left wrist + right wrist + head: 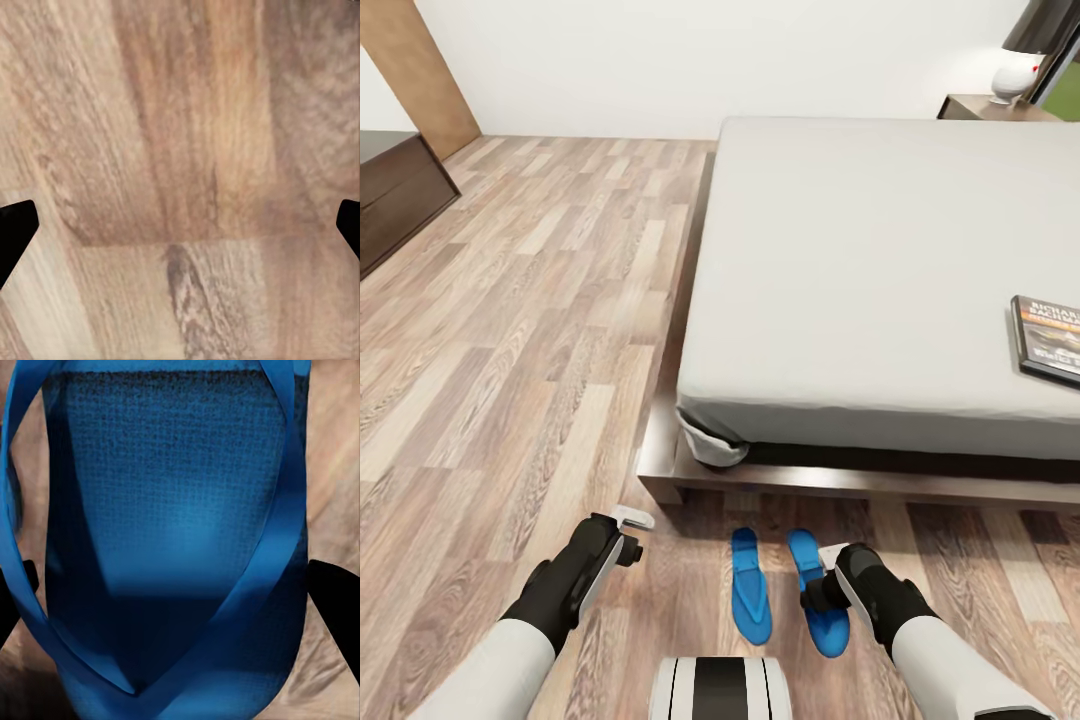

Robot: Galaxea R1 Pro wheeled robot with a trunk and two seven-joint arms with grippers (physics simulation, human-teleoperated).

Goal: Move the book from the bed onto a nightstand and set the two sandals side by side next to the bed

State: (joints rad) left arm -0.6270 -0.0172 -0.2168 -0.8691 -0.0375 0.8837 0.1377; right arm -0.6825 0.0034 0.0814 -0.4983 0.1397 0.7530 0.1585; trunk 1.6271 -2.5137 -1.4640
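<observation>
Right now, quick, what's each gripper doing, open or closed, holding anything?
Left gripper: open, empty, over bare wood floor.
Right gripper: closed, fingers either side of the right-hand blue sandal, clamped on it.

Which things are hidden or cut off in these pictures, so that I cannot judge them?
- Book, head view: its right part is cut off by the picture edge.
- Right sandal, head view: partly covered by the right claw.
- Nightstand, head view: mostly hidden behind the bed.

Wood-plank floor [510,330] with two blue sandals [751,585] side by side; grey bed [860,260] bearing a book [1048,338].
</observation>
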